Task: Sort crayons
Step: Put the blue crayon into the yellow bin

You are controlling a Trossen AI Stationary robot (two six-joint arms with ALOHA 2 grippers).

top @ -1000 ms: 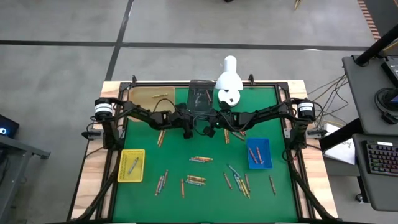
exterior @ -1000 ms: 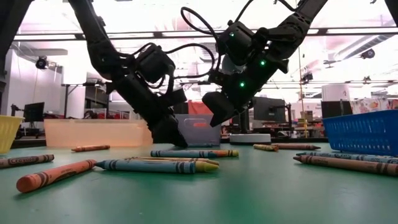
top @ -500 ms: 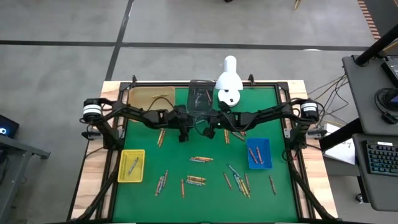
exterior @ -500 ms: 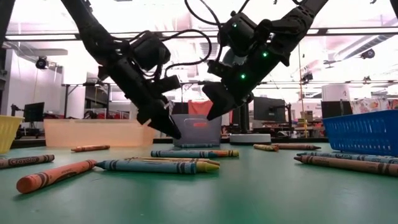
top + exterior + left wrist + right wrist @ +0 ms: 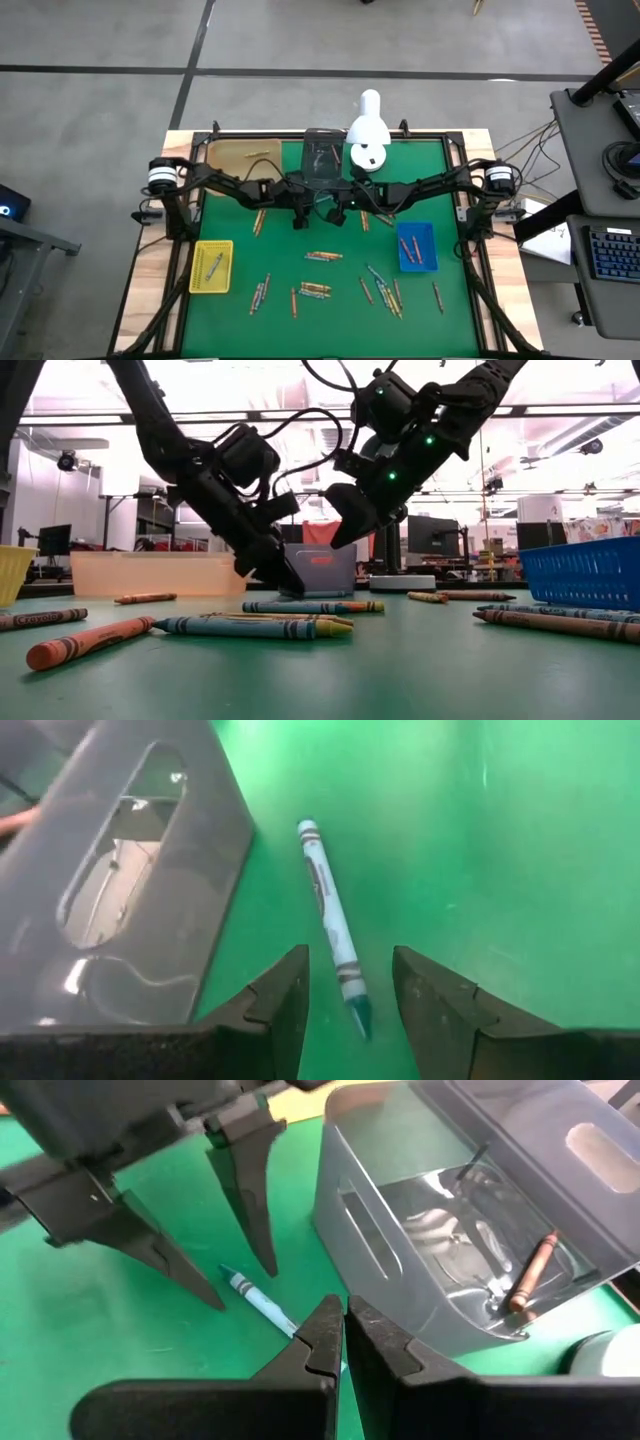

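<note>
Now hovering: left gripper [image 5: 346, 995] with fingers spread, straddling a blue crayon [image 5: 331, 922] on the green mat [image 5: 520, 870], just beside the clear grey bin [image 5: 470, 1250] at the back middle of the table. Best done by dropping straight down so both fingertips land either side of the crayon's paper wrap near its middle, then closing gently; pinching at the tip risks a flip or a roll toward the bin wall. Worth keeping the near finger off the bin's side on the way down. Right gripper [image 5: 343, 1342] pressed fully together, holding nothing, hanging just beside the same crayon and close to the left one; should back off first to avoid a clash. Other crayons [image 5: 322, 256] scattered across the front half of the mat, some already in the yellow tray [image 5: 211, 266] and the blue tray [image 5: 416, 246], one brown crayon [image 5: 530, 1270] inside the grey bin. Hard to tell: fingertip height above the mat, and which tray suits this blue. Can't read the crayon's far end behind the right fingers in the right wrist view, nor pick the target crayon out under the arms from above.
</note>
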